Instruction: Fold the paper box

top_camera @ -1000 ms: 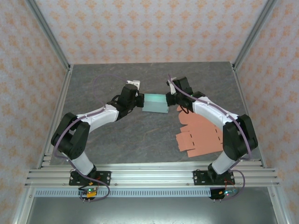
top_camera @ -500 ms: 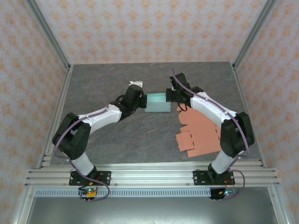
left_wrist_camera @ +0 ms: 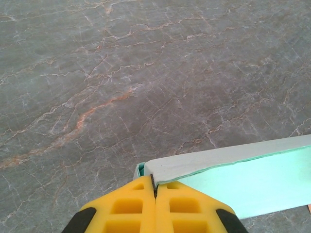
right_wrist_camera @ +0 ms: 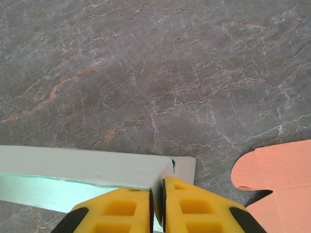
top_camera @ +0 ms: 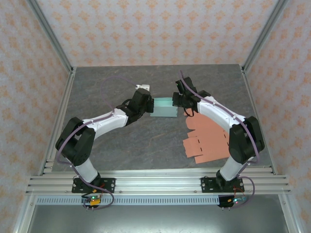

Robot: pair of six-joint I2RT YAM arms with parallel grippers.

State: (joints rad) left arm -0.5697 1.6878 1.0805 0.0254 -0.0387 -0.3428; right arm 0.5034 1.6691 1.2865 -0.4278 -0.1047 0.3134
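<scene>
I see the box [top_camera: 164, 108] further toward 12 o'clock on the bench [top_camera: 146, 141] than a second ago. Left tool [left_wrist_camera: 153, 183] pinches its corner, right tool [right_wrist_camera: 156, 194] pinches the opposite edge.

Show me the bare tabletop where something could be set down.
Free: the far strip of table behind the green box; the middle patch between the left arm and the right arm, in front of the box. Crowded: the right near side, under the orange cut-out sheet.
</scene>
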